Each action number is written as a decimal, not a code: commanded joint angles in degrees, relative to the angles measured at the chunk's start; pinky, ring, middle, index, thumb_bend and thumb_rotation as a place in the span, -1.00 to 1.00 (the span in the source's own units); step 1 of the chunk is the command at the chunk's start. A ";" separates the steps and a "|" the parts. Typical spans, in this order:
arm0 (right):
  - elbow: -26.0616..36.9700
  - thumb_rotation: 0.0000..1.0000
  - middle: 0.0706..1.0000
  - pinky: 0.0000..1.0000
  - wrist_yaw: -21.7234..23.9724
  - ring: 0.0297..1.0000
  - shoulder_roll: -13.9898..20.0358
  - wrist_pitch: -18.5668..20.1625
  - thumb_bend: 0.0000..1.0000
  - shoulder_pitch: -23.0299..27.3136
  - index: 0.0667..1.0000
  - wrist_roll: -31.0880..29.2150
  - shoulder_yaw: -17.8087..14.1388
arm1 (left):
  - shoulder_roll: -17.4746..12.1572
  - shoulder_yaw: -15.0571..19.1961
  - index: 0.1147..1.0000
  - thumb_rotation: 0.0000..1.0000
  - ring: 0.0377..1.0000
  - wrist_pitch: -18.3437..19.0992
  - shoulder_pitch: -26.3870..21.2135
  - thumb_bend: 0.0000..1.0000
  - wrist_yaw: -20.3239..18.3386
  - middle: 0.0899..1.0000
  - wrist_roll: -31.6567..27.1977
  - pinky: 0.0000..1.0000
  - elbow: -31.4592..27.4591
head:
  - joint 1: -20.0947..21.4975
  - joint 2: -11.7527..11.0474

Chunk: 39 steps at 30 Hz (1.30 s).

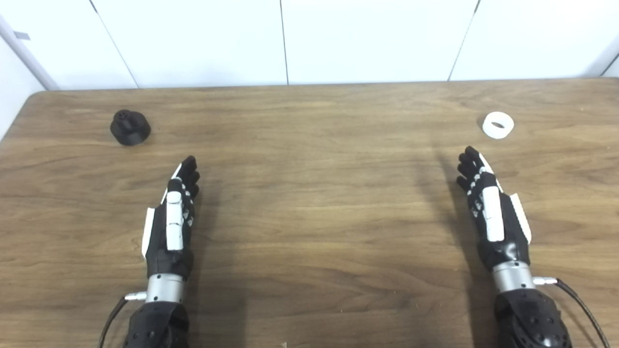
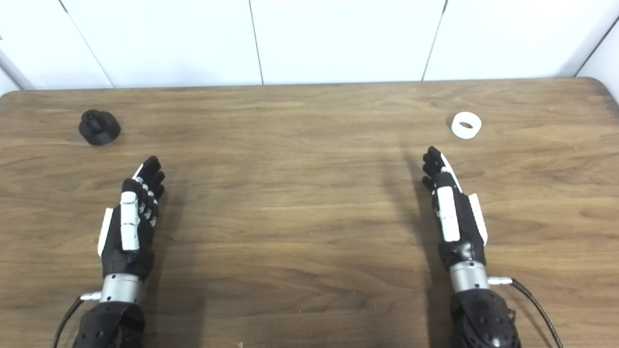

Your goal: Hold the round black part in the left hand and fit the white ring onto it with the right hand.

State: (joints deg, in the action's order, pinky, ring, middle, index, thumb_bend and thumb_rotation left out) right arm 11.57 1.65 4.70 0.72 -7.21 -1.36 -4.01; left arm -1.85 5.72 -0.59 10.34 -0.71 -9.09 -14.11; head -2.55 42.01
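Observation:
The round black part [image 1: 130, 127] stands on the wooden table at the far left, with a small knob on top. The white ring [image 1: 498, 125] lies on the table at the far right. My left hand [image 1: 173, 217] is open and empty, fingers stretched forward, a little short of and to the right of the black part. My right hand [image 1: 488, 208] is open and empty, fingers stretched forward, just short of the white ring and slightly left of it. Neither hand touches anything.
The wooden table [image 1: 309, 193] runs to a white panelled wall [image 1: 309, 38] at the back. Its left rear corner is rounded. Thin cables leave both wrists near the bottom edge.

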 commanded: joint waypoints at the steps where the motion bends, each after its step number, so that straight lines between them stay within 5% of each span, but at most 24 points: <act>1: 1.32 1.00 0.87 0.88 -0.24 0.89 -0.30 -1.80 0.07 0.06 0.87 -0.08 0.05 | -0.40 0.06 0.85 0.82 0.95 -0.52 -0.03 -0.09 -0.01 0.92 0.59 1.00 -1.70 | -0.09 0.04; 13: 1.25 1.00 0.86 0.88 -0.19 0.88 -0.12 -1.41 0.13 -0.06 0.86 0.21 0.24 | -0.52 -0.01 0.87 0.86 0.96 -0.35 -0.03 -0.12 -0.32 0.92 1.22 1.00 -1.66 | -0.35 -0.57; 20: 0.67 1.00 0.87 0.91 0.78 0.90 1.10 -1.69 0.14 -0.72 0.88 -1.21 -0.54 | 0.31 -1.23 0.86 0.88 0.94 -3.29 0.29 -0.25 -0.32 0.92 3.05 1.00 0.00 | -9.37 -5.05; 39: -8.96 1.00 0.90 1.00 4.94 0.96 4.11 -10.14 0.16 -0.85 0.92 -6.81 -2.19 | 2.43 -4.01 0.92 0.86 0.99 -9.34 1.40 -0.18 1.28 0.96 7.48 1.00 5.51 | -17.93 -14.71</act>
State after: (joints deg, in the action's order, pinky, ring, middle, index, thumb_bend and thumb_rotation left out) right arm 6.74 5.78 8.43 -7.19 -6.56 -7.61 -5.71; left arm -0.78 2.34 -7.39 10.66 0.08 -2.34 -10.72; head -20.04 27.69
